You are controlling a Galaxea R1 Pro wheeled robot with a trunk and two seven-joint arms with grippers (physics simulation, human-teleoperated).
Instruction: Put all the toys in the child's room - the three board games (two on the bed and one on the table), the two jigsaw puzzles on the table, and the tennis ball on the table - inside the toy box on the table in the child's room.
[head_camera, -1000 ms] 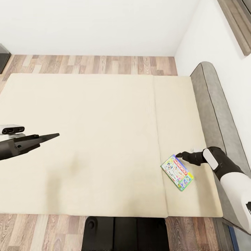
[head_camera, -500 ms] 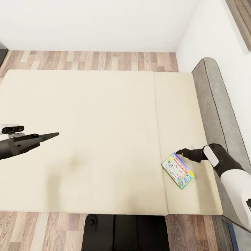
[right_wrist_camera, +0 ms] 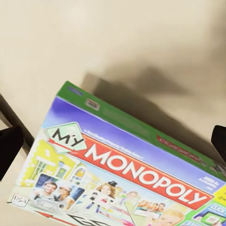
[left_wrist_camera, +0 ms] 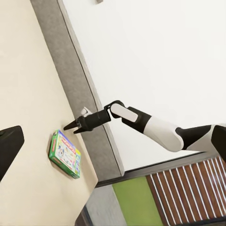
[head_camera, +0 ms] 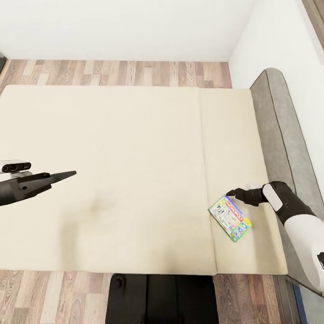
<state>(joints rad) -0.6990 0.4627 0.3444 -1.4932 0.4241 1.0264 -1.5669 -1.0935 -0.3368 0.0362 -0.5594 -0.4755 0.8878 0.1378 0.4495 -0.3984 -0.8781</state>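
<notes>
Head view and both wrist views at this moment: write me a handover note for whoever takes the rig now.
Right tool: open, empty, poised just above the far edge of the Monopoly board game, not gripping it.
Left tool: over the bed, holding nothing; open or shut cannot be told.
The game lies flat on the bed near the grey headboard.
Done: nothing visibly stowed.
Left: grasp this game, carry it to the toy box, then the other toys.

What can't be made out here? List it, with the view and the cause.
- Right gripper, head view: too small to tell how far the jaws stand apart.
- Board game, right wrist view: near end cut off by the picture's edge.
- Left gripper, head view: seen side-on, so the jaws' state is unreadable.
</notes>
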